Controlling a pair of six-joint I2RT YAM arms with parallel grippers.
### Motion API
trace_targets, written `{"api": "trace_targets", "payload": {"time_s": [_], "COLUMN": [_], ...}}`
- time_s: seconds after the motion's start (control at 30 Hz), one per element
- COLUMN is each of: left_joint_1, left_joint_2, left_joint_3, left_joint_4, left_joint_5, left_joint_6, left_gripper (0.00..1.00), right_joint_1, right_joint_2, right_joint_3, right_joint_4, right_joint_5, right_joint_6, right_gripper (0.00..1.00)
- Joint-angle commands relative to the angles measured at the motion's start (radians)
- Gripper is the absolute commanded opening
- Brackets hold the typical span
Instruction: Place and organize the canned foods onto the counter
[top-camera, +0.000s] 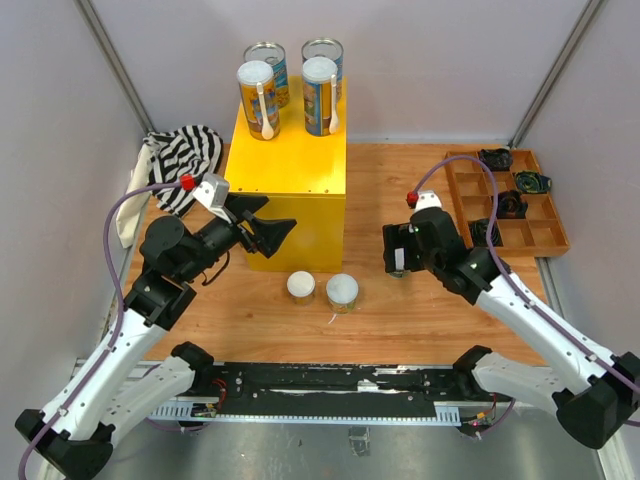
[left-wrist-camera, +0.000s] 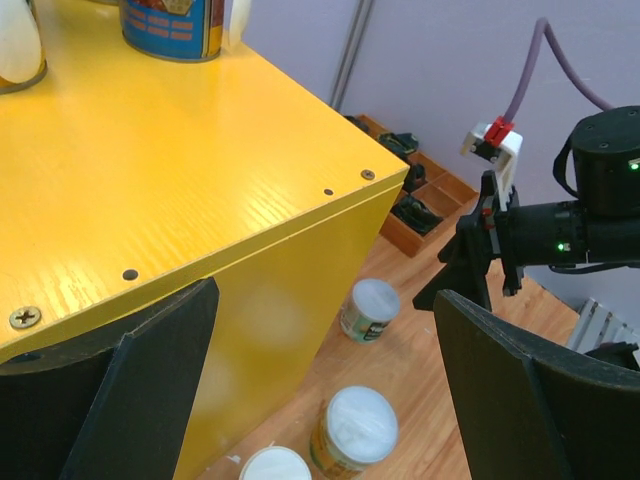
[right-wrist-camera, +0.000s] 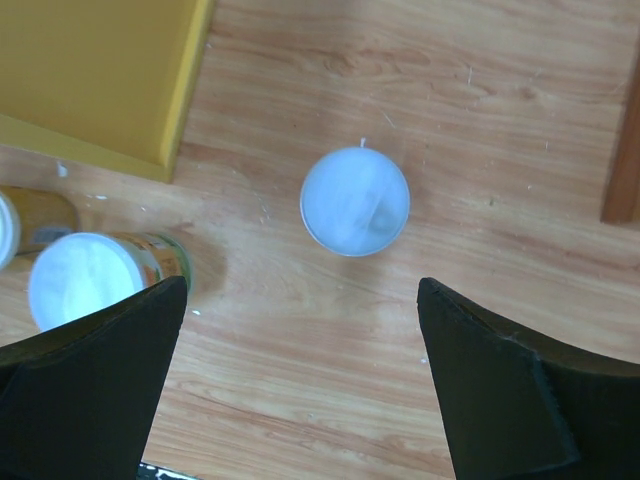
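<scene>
**Cans Split Between Counter and Desk**

Four tall cans (top-camera: 320, 95) stand in two rows at the far end of the yellow counter (top-camera: 292, 170) — the front pair white-lidded, the rear pair silver-topped. Two short cans (top-camera: 301, 287) sit side by side on the desk (top-camera: 400, 320) just before the counter's front face. The left gripper (top-camera: 276, 214) hovers at the counter's front corner, jaws spread and empty. The right gripper (right-wrist-camera: 302, 285) — also spread wide, holding nothing — hangs above a third short can (right-wrist-camera: 355, 200). A wooden tray (top-camera: 548, 238) lies at far right.
</scene>
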Motion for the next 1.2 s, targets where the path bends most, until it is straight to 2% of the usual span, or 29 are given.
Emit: {"api": "trace_targets", "payload": {"time_s": [0.0,1.17], "left_joint_1": [-0.006,-0.006], "left_joint_2": [-0.025,-0.026], "left_joint_3": [-0.024,-0.059], "left_joint_4": [-0.008,0.006], "left_joint_5": [-0.004,-0.012], "left_joint_6": [-0.011,-0.038], "left_gripper": [0.94,0.94], "right_joint_1": [-0.019,-0.198], "right_joint_2": [0.048,0.358], "right_joint_3": [-0.029,-0.035], "right_joint_4": [-0.009,0.099], "right_joint_5": [0.037,-0.152], "right_joint_6": [0.039,-0.034], "right_gripper": [0.98,0.98]}}
